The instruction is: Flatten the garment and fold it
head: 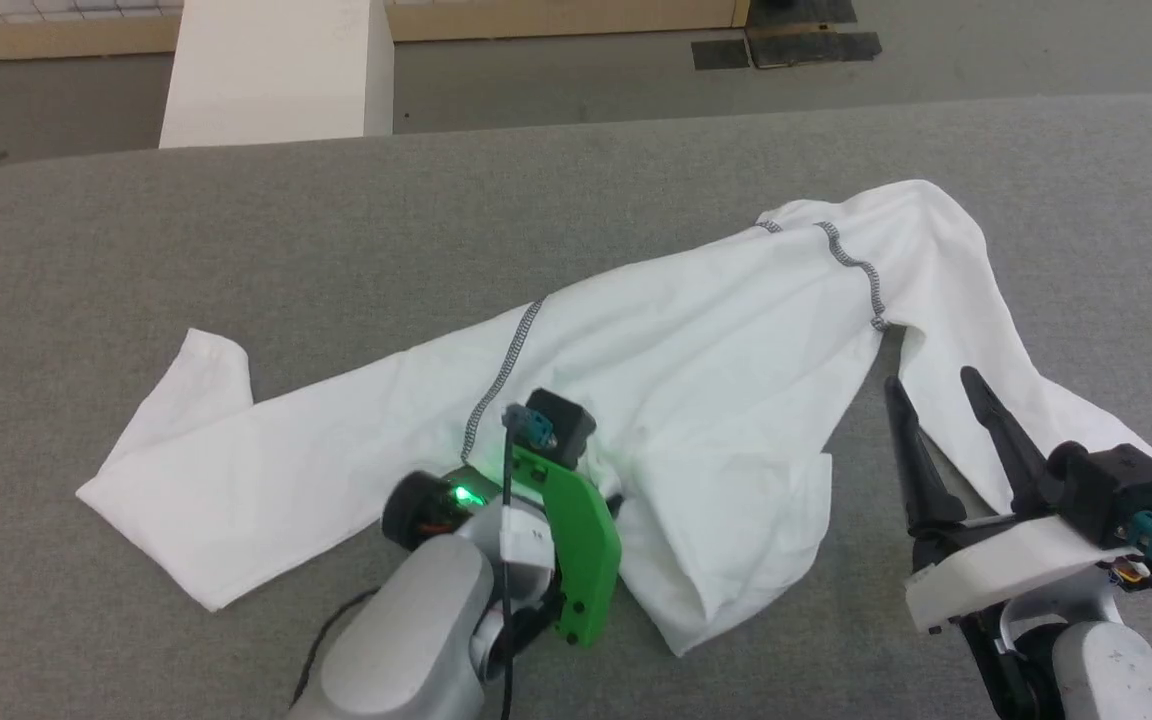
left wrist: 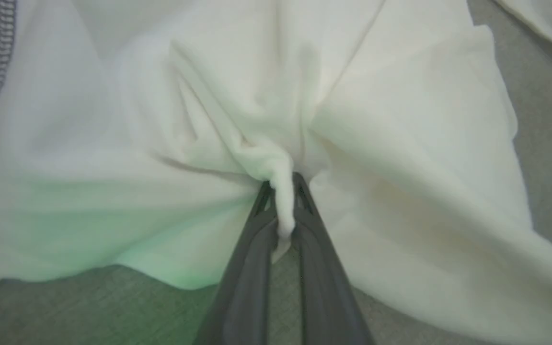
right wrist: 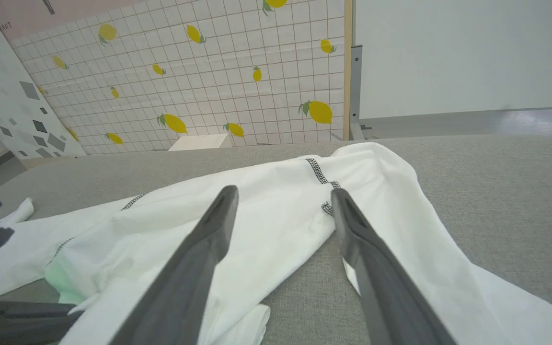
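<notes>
Up close, left pincer [left wrist: 283,186] nips garment [left wrist: 400,143] fold — hidden overhead.

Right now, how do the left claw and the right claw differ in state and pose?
The left claw is shut on a pinched fold of the garment; the right claw is open, holding nothing. The left claw is at the garment's middle; the right claw is near one sleeve. Both have long dark fingers.
</notes>
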`<state>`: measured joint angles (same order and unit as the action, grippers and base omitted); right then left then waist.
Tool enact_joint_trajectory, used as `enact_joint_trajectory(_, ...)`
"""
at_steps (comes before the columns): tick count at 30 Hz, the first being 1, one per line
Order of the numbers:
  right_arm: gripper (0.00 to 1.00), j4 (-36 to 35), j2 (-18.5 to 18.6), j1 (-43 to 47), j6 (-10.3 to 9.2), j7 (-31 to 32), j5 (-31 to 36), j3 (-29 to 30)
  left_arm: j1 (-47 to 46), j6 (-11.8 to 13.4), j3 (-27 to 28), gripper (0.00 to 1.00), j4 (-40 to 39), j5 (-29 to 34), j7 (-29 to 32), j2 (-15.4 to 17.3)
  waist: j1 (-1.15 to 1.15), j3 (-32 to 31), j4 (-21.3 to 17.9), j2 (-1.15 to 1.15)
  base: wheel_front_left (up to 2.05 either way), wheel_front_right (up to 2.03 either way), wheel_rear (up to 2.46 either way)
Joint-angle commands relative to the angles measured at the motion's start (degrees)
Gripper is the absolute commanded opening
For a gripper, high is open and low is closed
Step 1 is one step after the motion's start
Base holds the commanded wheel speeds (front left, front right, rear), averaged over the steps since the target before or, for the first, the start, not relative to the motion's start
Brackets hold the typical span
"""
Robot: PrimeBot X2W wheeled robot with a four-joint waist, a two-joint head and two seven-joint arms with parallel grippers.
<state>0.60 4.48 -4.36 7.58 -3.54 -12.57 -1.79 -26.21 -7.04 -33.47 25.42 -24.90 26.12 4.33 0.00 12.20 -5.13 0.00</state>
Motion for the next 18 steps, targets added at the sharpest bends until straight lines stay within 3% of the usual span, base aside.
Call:
enact_joint_trajectory(1,1.00,0.1,-0.3,0.9,-0.09,-0.2,-0.2,0.2,3.0,-0.4,-1.8,0.00,-0.2,-2.1,1.6,1.1,0.00,-0.9,0.5,0.00,0.00,0.00,0.00)
enact_joint_trajectory(8,1.00,-1.1,-0.5,1.7,-0.09,0.5,-0.3,1.8,9.6,-0.4,-9.7,0.00,-10.9,-12.5,7.9,6.4,0.00,-2.5,2.7,0.00,0.00,0.00,0.00)
enact_joint_trajectory(14,1.00,-2.9,-0.7,2.4,-0.09,1.5,0.1,2.8,14.5,-0.1,-11.2,0.00,-18.1,-16.3,11.2,9.7,0.00,-2.5,4.3,0.00,0.00,0.00,0.00)
enact_joint_trajectory(15,1.00,-3.1,-0.7,2.5,-0.09,1.6,0.1,2.9,14.7,0.3,-10.8,0.87,-19.0,-16.1,10.2,9.6,0.00,-2.5,4.5,0.00,0.00,0.00,0.00)
enact_joint_trajectory(16,1.00,-3.3,-0.7,2.6,-0.09,1.7,0.1,3.0,14.9,0.8,-10.2,1.00,-20.0,-15.7,8.8,9.5,0.00,-2.4,4.7,0.00,0.00,0.00,0.00)
enact_joint_trajectory(18,1.00,-3.7,-0.8,2.8,-0.09,1.9,0.2,3.0,14.7,1.9,-9.0,1.00,-21.5,-14.8,6.4,9.4,0.00,-2.3,5.0,0.00,0.00,0.00,0.00)
